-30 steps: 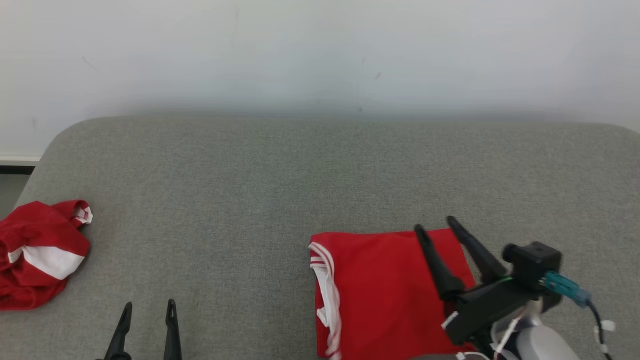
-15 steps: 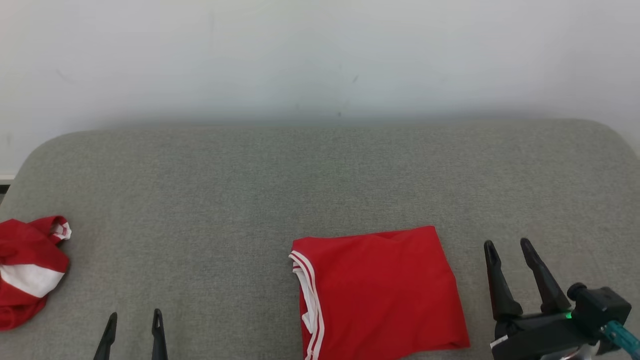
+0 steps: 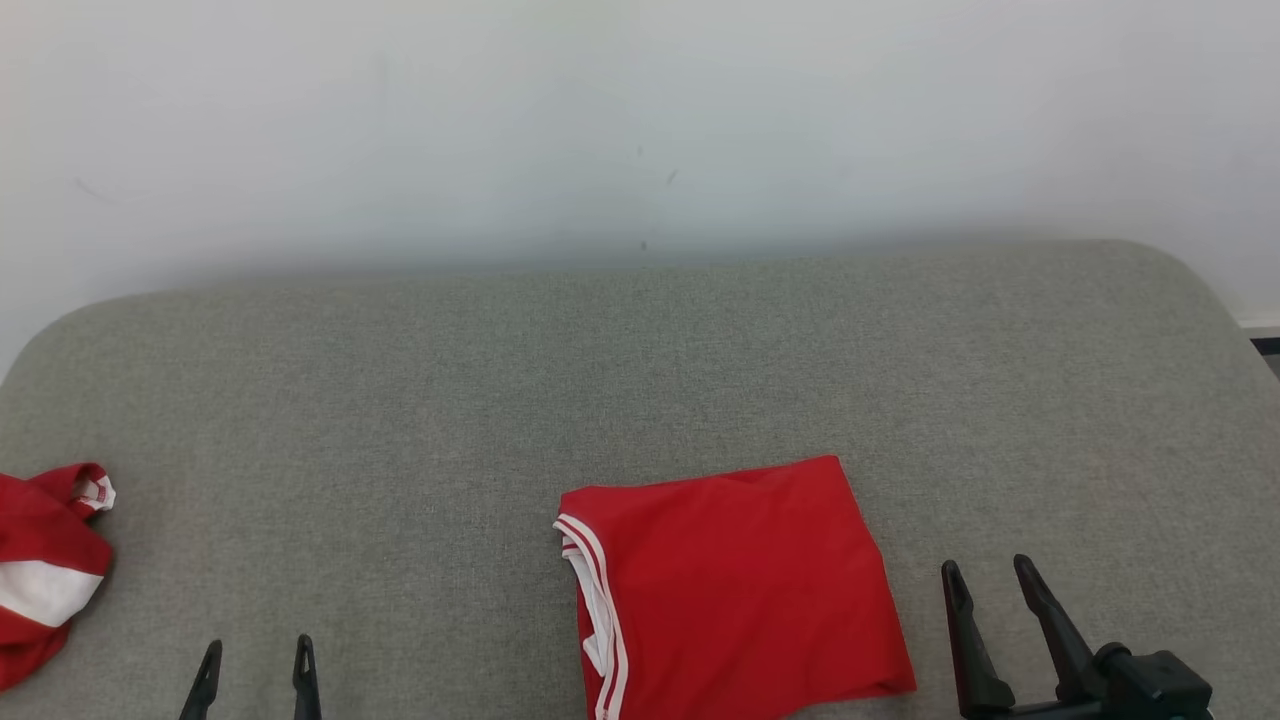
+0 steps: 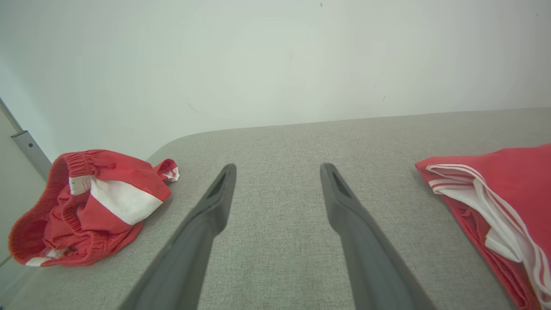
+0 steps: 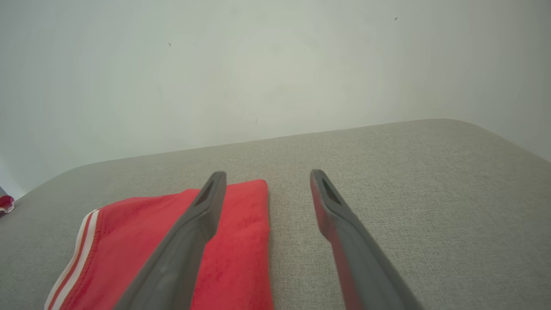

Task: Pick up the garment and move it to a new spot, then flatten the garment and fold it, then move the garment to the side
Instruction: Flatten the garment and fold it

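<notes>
A red garment (image 3: 735, 585) with white stripes lies folded into a neat rectangle on the grey padded surface (image 3: 640, 370), low and right of centre in the head view. My right gripper (image 3: 985, 577) stands open just to its right, holding nothing; the right wrist view shows the folded garment (image 5: 241, 241) under and left of the left finger. My left gripper (image 3: 256, 655) is open and empty at the lower left. In the left wrist view the folded garment (image 4: 503, 202) lies at the right edge, well apart from my fingers.
A second red and white garment (image 3: 45, 570) lies crumpled at the left edge of the surface, also seen in the left wrist view (image 4: 86, 202). A white wall (image 3: 640, 120) rises behind the surface. The surface's rounded corners show at both sides.
My right gripper has drawn back off the folded garment, to its right and toward me, still open. The head camera has turned right, so everything shifted left in view.
</notes>
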{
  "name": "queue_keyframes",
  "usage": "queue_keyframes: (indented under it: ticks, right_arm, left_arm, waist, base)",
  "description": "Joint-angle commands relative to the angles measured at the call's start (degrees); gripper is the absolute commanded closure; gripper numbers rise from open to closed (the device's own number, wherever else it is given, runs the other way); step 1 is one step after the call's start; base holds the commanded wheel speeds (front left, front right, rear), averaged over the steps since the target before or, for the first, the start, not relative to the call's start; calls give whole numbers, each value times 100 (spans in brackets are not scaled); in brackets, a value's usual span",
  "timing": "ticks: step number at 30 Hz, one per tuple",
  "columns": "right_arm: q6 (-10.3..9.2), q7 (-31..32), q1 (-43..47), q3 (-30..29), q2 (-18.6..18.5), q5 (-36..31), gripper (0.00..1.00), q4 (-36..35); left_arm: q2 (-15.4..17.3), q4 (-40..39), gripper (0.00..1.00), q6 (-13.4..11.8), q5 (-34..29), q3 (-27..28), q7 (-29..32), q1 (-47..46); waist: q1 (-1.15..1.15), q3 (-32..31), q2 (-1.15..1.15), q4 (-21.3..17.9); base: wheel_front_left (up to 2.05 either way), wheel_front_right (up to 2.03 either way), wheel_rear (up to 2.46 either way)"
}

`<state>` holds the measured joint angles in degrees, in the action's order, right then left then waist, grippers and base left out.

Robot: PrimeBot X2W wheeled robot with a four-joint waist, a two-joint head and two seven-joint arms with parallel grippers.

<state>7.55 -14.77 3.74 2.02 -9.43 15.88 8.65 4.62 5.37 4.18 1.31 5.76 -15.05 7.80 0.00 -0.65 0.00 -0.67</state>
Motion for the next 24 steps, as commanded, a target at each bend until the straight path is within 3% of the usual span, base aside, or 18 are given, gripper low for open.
queue_keyframes:
  ticks: [1,24]
  right_arm:
    - [-15,-36,57,12,51,-77,0,27]
    - [-15,-47,252,-204,306,-537,0,37]
  left_arm:
    - [42,-25,0,24,-57,-17,-18,67]
    - [286,-37,0,288,390,-286,-18,282]
  waist:
    - [0,-18,0,-4]
    - [0,-85,0,90]
  base:
    - [0,0,0]
    - [0,0,0]
